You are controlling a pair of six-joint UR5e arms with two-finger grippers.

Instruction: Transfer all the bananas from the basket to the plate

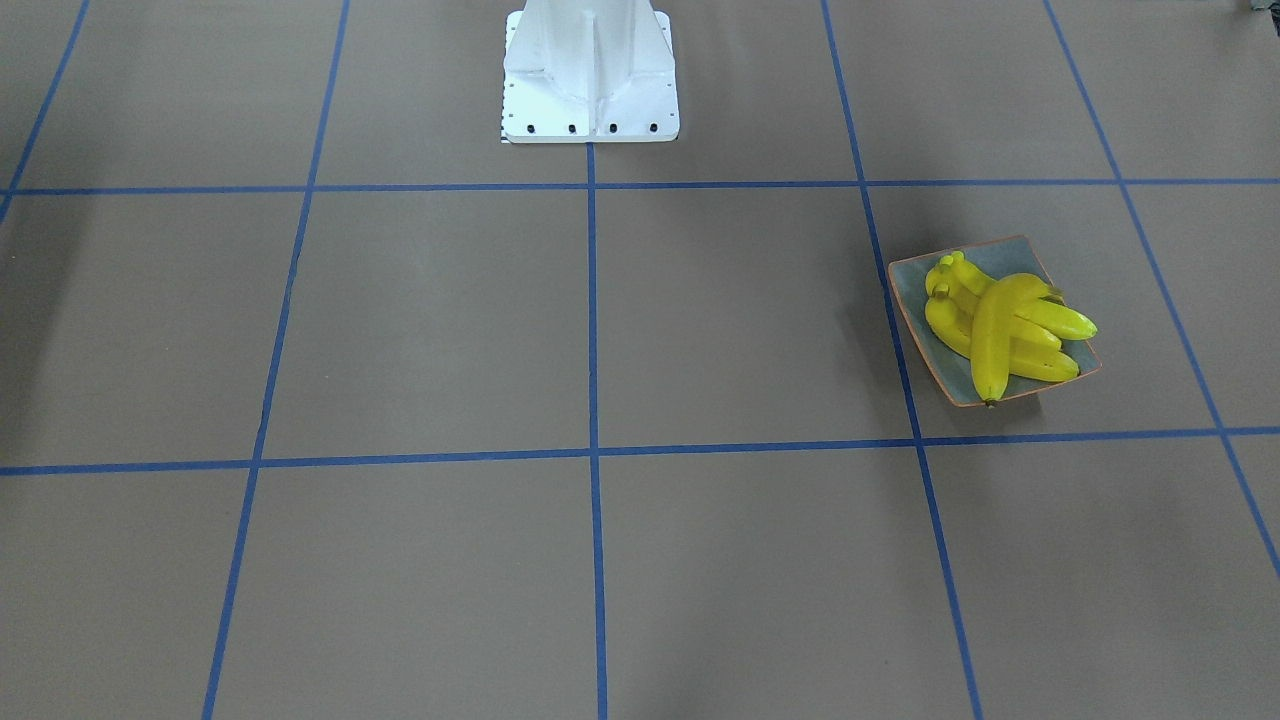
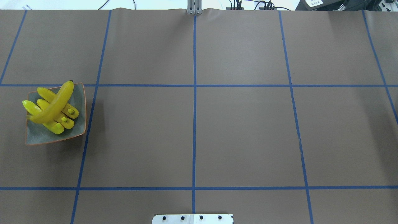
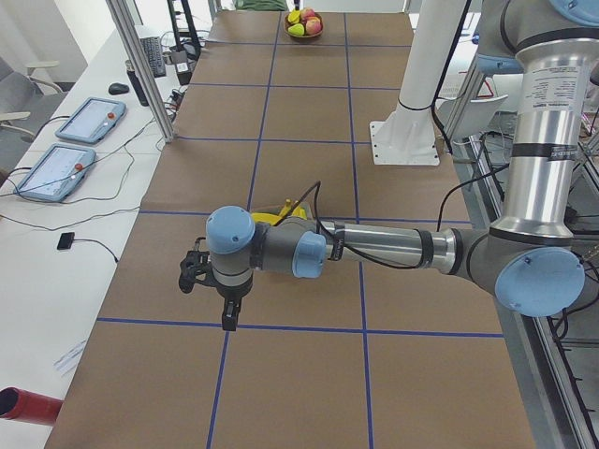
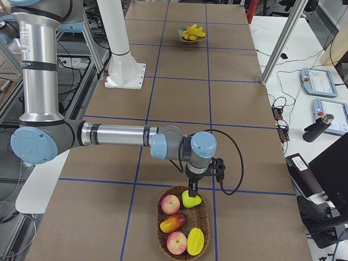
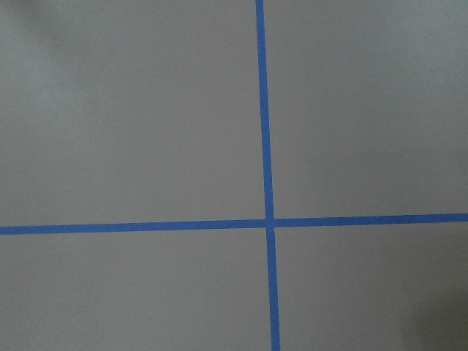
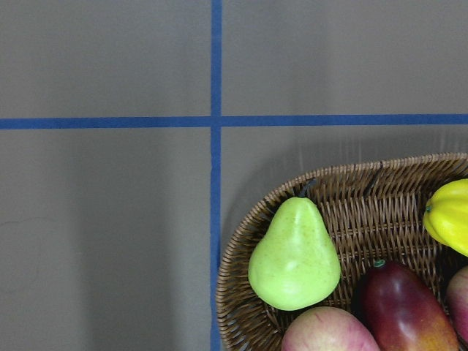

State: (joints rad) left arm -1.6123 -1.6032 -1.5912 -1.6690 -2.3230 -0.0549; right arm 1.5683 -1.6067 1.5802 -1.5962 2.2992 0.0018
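right arm (image 4: pixel 119 134) level, pincer (image 4: pixel 191 191) over basket (image 4: pixel 163 228) rim

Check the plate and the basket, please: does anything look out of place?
Slightly. One banana lies crosswise over the other three bananas, and its dark tip pokes past the rim of the plate. Nothing is spilled; the wicker basket shows no banana.
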